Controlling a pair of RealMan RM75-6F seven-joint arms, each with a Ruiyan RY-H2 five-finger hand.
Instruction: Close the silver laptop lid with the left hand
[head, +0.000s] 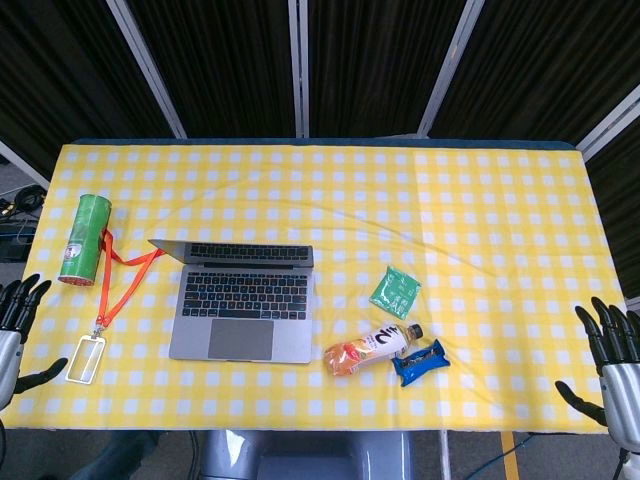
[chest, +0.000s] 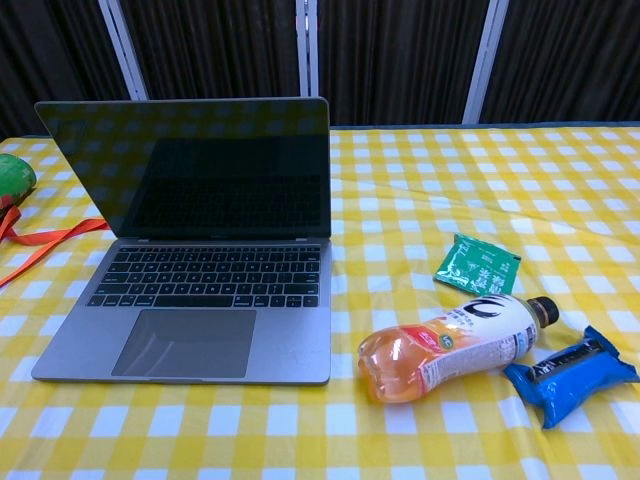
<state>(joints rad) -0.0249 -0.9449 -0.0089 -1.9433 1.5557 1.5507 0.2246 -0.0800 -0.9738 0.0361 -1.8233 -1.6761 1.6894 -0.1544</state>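
The silver laptop (head: 243, 303) lies open on the yellow checked table, left of centre, its dark screen (chest: 195, 165) upright and facing me. My left hand (head: 18, 325) hangs at the table's left edge with fingers spread, well left of the laptop and holding nothing. My right hand (head: 610, 360) sits at the right edge, fingers apart and empty. Neither hand shows in the chest view.
A green can (head: 83, 238) lies left of the laptop, with an orange lanyard (head: 118, 280) and a badge holder (head: 86, 358) beside it. Right of the laptop are a green sachet (head: 395, 293), an orange drink bottle (head: 372, 349) and a blue snack packet (head: 420, 362).
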